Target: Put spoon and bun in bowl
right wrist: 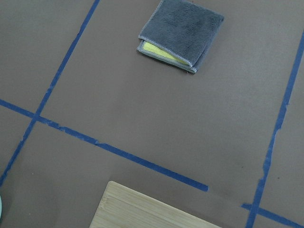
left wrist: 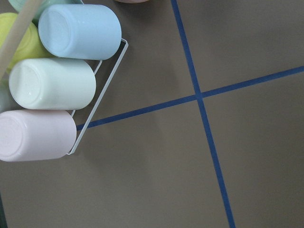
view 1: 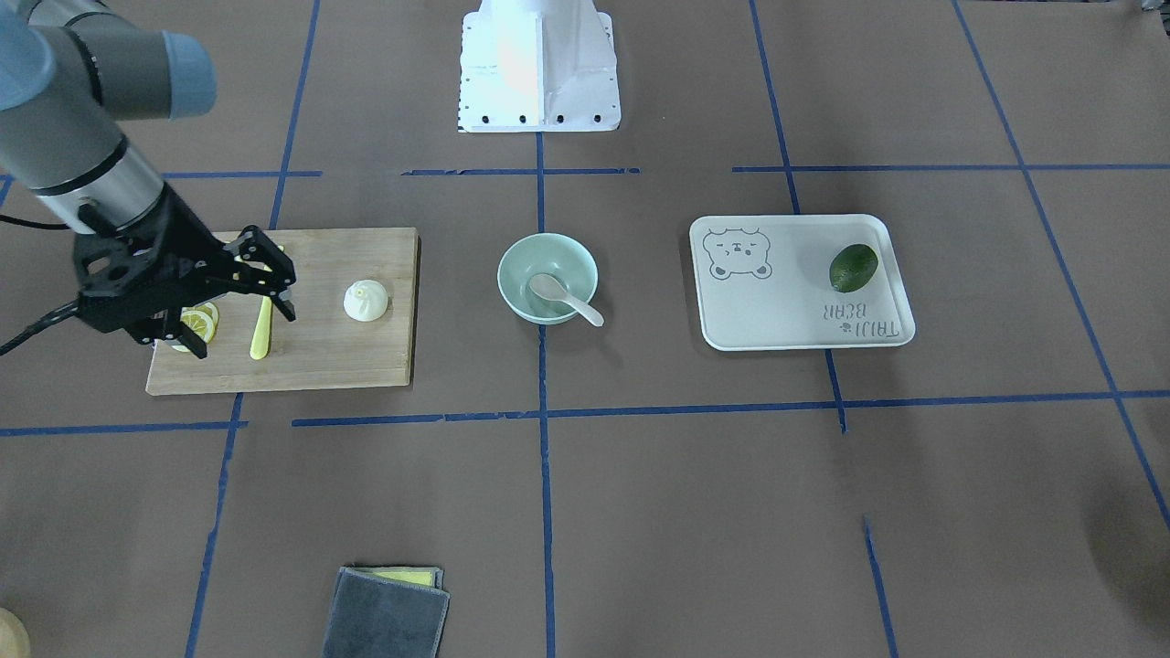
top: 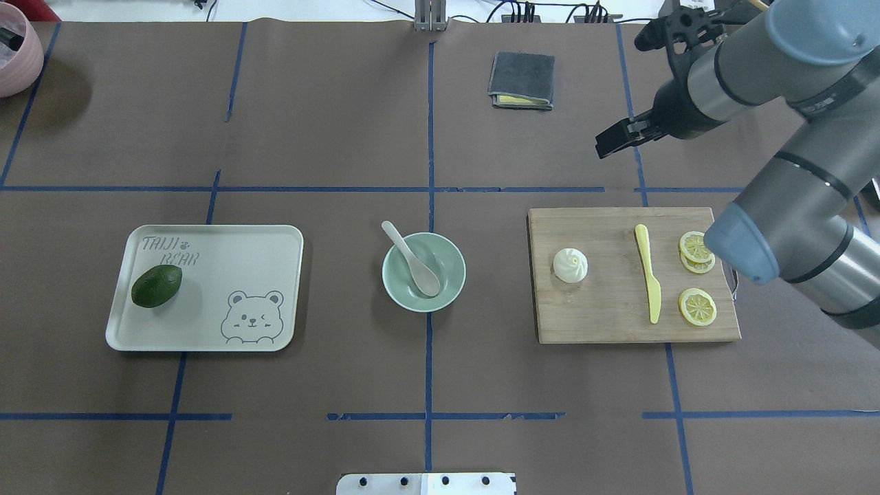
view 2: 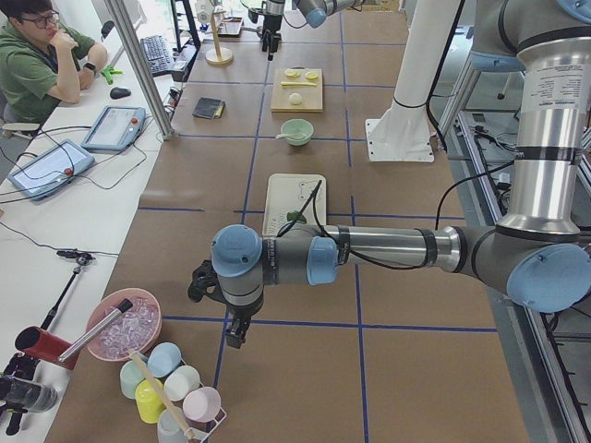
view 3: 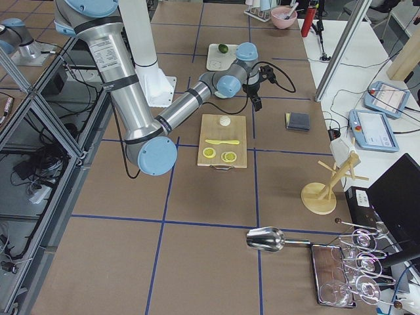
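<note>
spoon (top: 412, 258) already rests in the mint bowl (top: 448, 267); at its three o'clock the bun (top: 570, 265) waits on a cutting board (top: 605, 309), the right gripper (top: 619, 95) released and empty above it, apparently for pickup; the left gripper (view 2: 219, 309), parked far off, has jaws wide open.

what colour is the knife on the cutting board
Pale yellow. The knife shows best in the overhead exterior view.

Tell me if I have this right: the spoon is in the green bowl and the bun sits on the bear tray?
Not quite. The spoon is in the bowl, but the bun sits on the wooden board, not the bear tray, as the overhead view shows.
</note>
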You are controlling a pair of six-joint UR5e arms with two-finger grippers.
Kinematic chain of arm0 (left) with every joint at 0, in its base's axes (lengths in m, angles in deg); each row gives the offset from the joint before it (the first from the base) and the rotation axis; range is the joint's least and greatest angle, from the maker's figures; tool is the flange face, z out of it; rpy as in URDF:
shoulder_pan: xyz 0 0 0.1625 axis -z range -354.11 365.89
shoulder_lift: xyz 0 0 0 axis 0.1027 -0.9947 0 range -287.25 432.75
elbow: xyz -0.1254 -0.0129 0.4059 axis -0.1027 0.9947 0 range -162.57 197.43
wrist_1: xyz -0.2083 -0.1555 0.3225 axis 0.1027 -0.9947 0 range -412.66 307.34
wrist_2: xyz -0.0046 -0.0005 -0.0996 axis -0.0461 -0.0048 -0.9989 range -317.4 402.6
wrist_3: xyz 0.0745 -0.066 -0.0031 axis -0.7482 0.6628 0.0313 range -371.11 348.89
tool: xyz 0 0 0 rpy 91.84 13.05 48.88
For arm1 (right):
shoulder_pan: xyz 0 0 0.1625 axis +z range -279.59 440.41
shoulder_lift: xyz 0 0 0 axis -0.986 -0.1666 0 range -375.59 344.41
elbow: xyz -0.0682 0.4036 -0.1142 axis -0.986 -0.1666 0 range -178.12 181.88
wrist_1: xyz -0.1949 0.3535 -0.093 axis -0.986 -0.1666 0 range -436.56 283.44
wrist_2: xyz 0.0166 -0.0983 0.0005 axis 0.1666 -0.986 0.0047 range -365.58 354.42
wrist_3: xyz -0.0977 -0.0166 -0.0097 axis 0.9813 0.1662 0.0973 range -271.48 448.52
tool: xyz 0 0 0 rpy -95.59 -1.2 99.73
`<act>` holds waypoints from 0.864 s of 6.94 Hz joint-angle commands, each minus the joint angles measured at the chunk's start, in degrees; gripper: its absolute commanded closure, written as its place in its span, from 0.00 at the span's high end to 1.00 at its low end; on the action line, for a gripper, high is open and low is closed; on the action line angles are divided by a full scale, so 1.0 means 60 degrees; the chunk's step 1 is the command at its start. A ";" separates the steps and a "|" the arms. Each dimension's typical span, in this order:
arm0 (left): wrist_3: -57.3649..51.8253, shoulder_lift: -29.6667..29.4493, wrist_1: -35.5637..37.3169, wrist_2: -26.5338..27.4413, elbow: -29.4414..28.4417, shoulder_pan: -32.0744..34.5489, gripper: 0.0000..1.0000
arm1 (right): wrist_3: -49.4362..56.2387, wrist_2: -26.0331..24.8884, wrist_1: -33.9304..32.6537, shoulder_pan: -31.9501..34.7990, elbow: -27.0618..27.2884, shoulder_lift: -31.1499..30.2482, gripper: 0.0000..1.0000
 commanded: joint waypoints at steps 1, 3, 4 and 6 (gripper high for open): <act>0.1033 0.0084 -0.0013 -0.0035 0.0363 -0.0041 1.00 | -0.2090 -0.2012 -0.0263 -0.1902 0.0343 -0.0076 1.00; 0.1019 0.0084 -0.0144 -0.0107 0.0363 -0.0361 1.00 | -0.2600 -0.3236 -0.0262 -0.3110 0.0344 -0.0425 0.95; 0.1019 0.0055 -0.0159 -0.0064 0.0378 -0.0595 1.00 | -0.2485 -0.3300 0.0231 -0.3173 0.0315 -0.1197 0.86; 0.1034 0.0055 -0.0248 -0.0034 0.0334 -0.0801 1.00 | -0.2498 -0.3257 0.1713 -0.3290 0.0022 -0.1762 0.81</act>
